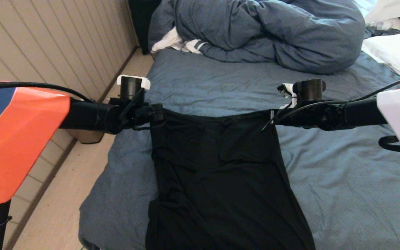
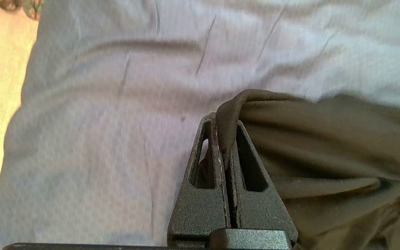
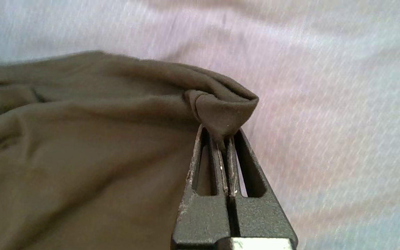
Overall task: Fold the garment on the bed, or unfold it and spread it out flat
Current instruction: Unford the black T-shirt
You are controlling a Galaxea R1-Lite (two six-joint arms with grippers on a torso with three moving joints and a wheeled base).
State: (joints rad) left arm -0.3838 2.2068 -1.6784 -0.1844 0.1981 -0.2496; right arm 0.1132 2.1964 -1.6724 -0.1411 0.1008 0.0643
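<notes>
The black garment point(image 1: 221, 173) hangs as a stretched sheet between my two grippers above the blue-grey bed point(image 1: 342, 180), its lower part trailing toward the bed's near edge. My left gripper point(image 1: 160, 116) is shut on the garment's upper left corner, and in the left wrist view the cloth point(image 2: 325, 156) is pinched between the fingers of that gripper point(image 2: 225, 128). My right gripper point(image 1: 273, 119) is shut on the upper right corner; the right wrist view shows a bunched fold of the garment point(image 3: 221, 107) clamped at the tips of the right gripper point(image 3: 223, 139).
A bunched blue-grey duvet point(image 1: 273, 31) lies across the far end of the bed, with a white-and-striped cloth point(image 1: 175, 43) beside it. A white pillow point(image 1: 394, 52) is at the far right. Floor point(image 1: 64, 208) and a panelled wall point(image 1: 47, 45) run along the bed's left side.
</notes>
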